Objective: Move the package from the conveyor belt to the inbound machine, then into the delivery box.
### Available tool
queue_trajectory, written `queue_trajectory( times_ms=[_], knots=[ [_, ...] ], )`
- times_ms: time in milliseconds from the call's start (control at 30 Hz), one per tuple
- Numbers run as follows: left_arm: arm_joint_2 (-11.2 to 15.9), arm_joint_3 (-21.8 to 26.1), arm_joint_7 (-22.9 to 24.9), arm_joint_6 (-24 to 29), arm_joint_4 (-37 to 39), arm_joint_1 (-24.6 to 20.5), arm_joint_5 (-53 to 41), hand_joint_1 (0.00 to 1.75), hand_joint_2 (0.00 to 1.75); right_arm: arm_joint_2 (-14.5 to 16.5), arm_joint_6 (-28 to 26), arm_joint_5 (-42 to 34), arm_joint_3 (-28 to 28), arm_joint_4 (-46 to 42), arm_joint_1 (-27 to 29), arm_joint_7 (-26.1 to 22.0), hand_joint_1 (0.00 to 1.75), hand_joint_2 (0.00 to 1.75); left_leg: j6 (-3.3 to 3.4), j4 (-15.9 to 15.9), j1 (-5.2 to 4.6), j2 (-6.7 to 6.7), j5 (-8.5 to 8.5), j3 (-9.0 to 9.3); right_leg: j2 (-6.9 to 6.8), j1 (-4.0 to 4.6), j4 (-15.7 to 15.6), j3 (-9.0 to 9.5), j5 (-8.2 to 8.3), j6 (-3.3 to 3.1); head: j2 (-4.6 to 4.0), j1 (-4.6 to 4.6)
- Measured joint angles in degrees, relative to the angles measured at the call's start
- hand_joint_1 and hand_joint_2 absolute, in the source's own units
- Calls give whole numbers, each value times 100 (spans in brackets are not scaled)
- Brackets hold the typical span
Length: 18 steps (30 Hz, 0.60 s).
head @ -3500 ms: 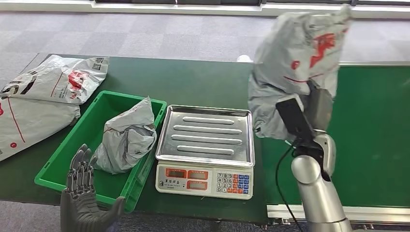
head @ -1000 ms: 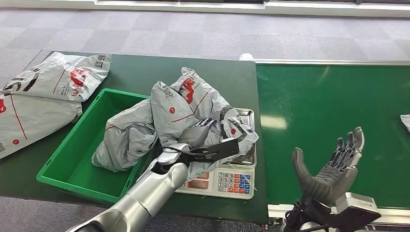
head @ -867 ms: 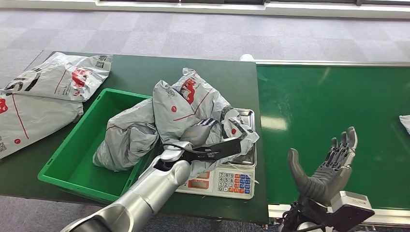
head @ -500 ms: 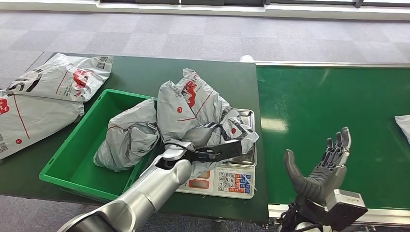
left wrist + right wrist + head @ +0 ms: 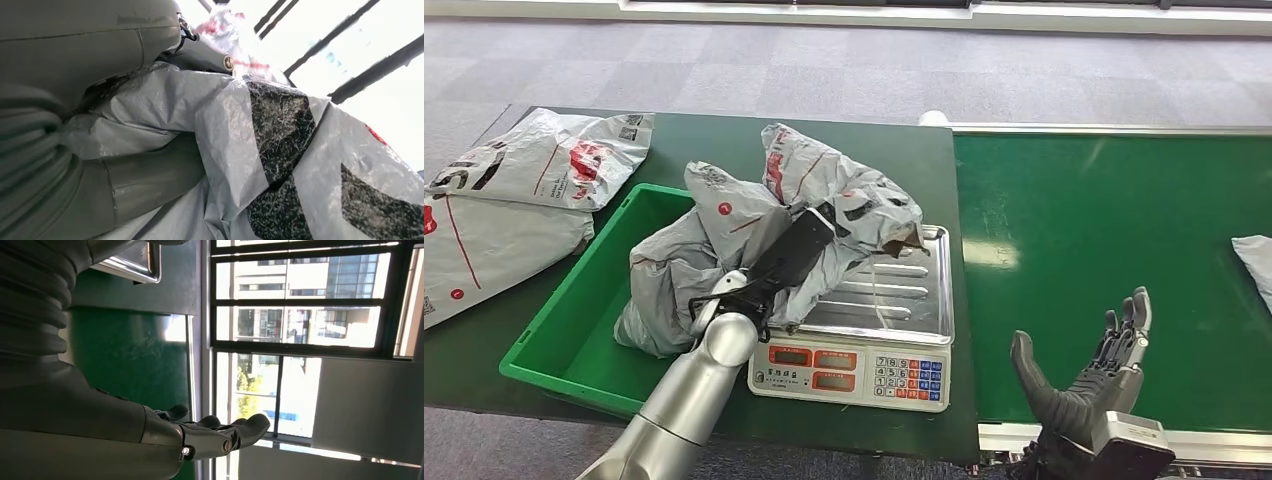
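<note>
the crumpled grey plastic mailer bag (image 5: pixel 824 215) with red and black print looks thin, wrinkled and a little glossy; in the left wrist view its film (image 5: pixel 280 165) shines where light hits it. the left hand (image 5: pixel 150 175) that holds it has smooth matt grey plastic fingers. the ribbed steel tray of the scale (image 5: pixel 899 295) is bright, polished metal, and the scale body is smooth white plastic. the green plastic crate (image 5: pixel 574 320) has a soft sheen. the green conveyor belt (image 5: pixel 1104 220) is smooth and reflects a pale light patch. the silver left arm (image 5: pixel 689 390) is brushed metal. the right hand (image 5: pixel 1089 375) is dark matt plastic.
</note>
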Motion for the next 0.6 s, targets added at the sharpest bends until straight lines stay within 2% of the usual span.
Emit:
queue_trajectory(
  times_ms=[200, 333, 400, 533, 600],
  knots=[
    [717, 556, -506, 740, -2530, 633, 315, 175, 175, 102, 5, 127, -114, -190, 362, -20, 0, 175, -7, -5, 4, 2, -5, -12, -2, 9, 0, -12, -12, -11, 0, -1],
    [1101, 912, -494, 911, -3541, 1067, -2, 175, 175, 221, 257, 268, -209, -279, 528, 76, 0, 175, -13, -8, 5, 10, -11, -8, 6, 9, 0, -12, -17, -15, 0, -1],
    [1240, 1195, -382, 654, -3855, 1256, -34, 175, 175, 278, 431, 319, -265, -290, 564, 117, 0, 175, -14, -8, 5, 11, -11, -7, 3, 9, 0, -12, -18, -16, 0, -1],
    [1401, 1780, -347, -232, -4047, 1583, 78, 175, 175, 323, 726, 360, -328, -290, 541, 223, 0, 175, -13, -8, 5, 12, -10, -6, 3, 8, 0, -11, -17, -17, 0, -2],
    [1445, 2012, -418, -376, -4041, 1733, 76, 175, 175, 332, 772, 371, -334, -289, 530, 251, 0, 175, -14, -8, 5, 16, -10, -4, 7, 8, 0, -12, -16, -18, 0, -2]
  ],
)
